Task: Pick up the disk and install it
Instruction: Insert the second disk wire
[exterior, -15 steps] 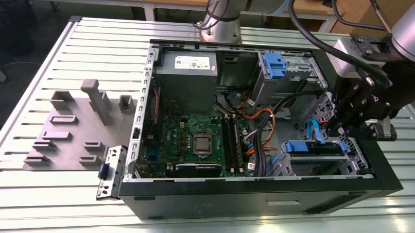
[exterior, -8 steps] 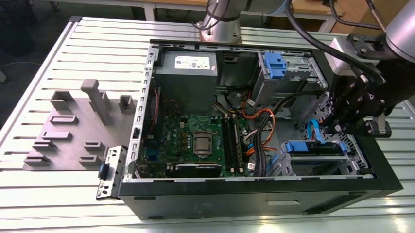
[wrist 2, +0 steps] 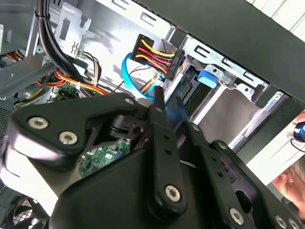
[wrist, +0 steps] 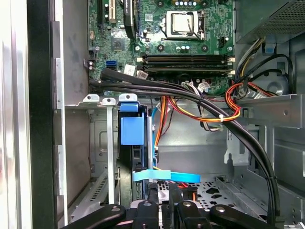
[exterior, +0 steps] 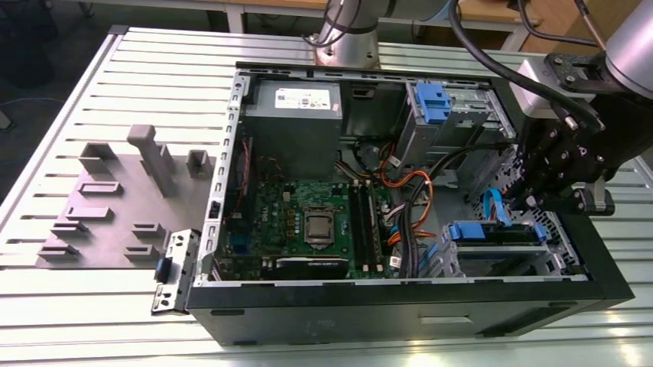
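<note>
Hanging over the drive bay, my gripper sat just above the disk, which lay seated in the bay at the case's front corner; whether my jaws were spread or pinching, I could not tell. Risk, I judged: the blue data cable and wire bundle crowded close, inviting a snag.

One computer case lies open on one slatted worktop. Inside the case there is one motherboard, one processor socket, one grey power supply and two blue latches. Beside the case, on the exterior view's left, stands one grey fixture plate. One pincer hangs over the case. In the second wrist view, one hand shows at the edge.
</note>
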{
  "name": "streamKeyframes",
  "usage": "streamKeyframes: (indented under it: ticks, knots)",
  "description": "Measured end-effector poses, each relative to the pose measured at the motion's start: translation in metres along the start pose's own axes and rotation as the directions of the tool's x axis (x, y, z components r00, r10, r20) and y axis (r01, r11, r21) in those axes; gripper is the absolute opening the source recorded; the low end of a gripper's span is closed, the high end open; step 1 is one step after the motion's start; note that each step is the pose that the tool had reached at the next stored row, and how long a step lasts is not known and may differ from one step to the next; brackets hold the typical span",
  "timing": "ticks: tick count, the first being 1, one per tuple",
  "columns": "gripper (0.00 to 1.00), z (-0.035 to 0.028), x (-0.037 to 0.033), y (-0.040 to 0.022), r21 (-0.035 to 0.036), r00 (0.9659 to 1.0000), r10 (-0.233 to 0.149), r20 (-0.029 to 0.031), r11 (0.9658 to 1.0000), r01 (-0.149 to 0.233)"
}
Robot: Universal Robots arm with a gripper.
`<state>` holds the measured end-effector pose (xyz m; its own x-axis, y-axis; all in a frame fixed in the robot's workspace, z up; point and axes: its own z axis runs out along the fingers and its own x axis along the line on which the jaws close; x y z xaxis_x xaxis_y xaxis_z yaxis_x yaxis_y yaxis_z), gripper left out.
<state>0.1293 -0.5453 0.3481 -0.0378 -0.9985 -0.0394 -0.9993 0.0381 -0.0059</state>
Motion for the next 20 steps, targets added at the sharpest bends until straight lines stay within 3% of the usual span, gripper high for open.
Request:
streamKeyframes:
  ticks: [3, 4, 8, 14, 20]
  knots:
    - [0.30, 0.0000, -0.0002, 0.0000, 0.0000, 1.0000, 0.000, 0.0000, 1.0000, 0.000]
    - [0.37, 0.0000, -0.0002, 0.0000, 0.0000, 1.0000, 0.000, 0.0000, 1.0000, 0.000]
    - [0.37, 0.0016, -0.0026, -0.0005, 0.0000, 1.0000, 0.000, 0.0000, 1.0000, 0.000]
    - [0.37, 0.0036, -0.0056, -0.0134, -0.0001, 1.0000, 0.000, 0.0001, 1.0000, 0.000]
    - [0.37, 0.0054, -0.0082, -0.0221, 0.0000, 1.0000, 0.000, 0.0000, 1.0000, 0.000]
